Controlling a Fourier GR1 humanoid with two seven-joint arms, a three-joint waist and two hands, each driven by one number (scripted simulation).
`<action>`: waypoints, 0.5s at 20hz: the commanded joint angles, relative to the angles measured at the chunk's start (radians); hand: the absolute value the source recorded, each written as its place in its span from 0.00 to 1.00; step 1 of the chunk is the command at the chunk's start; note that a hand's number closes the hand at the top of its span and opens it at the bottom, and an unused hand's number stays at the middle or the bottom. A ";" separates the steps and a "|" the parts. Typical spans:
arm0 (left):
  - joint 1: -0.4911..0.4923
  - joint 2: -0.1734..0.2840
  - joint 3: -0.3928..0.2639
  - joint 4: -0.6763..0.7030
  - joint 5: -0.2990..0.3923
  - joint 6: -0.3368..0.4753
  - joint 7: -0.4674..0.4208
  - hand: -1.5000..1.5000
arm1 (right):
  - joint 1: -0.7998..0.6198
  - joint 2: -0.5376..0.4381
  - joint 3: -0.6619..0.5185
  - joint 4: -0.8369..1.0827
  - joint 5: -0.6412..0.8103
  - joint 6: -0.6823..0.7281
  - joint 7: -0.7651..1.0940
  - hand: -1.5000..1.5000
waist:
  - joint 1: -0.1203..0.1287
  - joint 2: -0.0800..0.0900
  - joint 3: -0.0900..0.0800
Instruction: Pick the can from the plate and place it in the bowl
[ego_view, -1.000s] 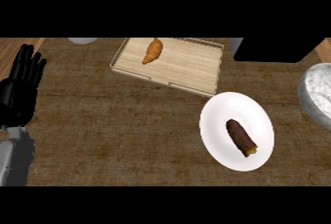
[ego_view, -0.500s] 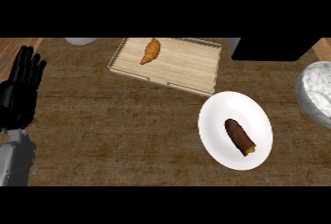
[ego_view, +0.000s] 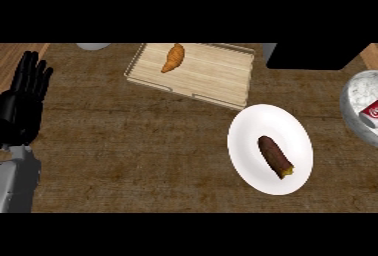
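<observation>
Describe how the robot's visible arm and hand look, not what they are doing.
Only the left arm shows, at the view's left edge. The left hand is glossy black, with long, slim, segmented fingers and a thumb. Below it the forearm is a smooth, plain grey casing. No cables or markings are visible. The right hand is out of view.

My left hand (ego_view: 21, 107) rests at the view's left edge, fingers straight and pointing up, held close together, palm open. My grey left forearm (ego_view: 16, 180) rises from the lower edge beneath it. My right hand shows nowhere.
</observation>
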 joint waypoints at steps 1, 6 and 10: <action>-0.012 0.007 0.010 0.035 -0.005 -0.001 -0.025 0.50 | -0.032 0.008 -0.086 0.036 -0.086 0.013 -0.031 0.00 | -0.004 0.002 0.000; -0.023 -0.012 -0.017 -0.013 -0.011 0.018 0.028 0.50 | -0.003 -0.009 -0.209 0.041 -0.196 -0.108 -0.074 0.00 | -0.009 0.000 0.001; -0.033 0.018 0.011 0.020 0.016 -0.015 0.024 0.50 | -0.009 -0.151 -0.281 0.081 -0.254 -0.043 -0.012 0.00 | 0.002 0.011 0.003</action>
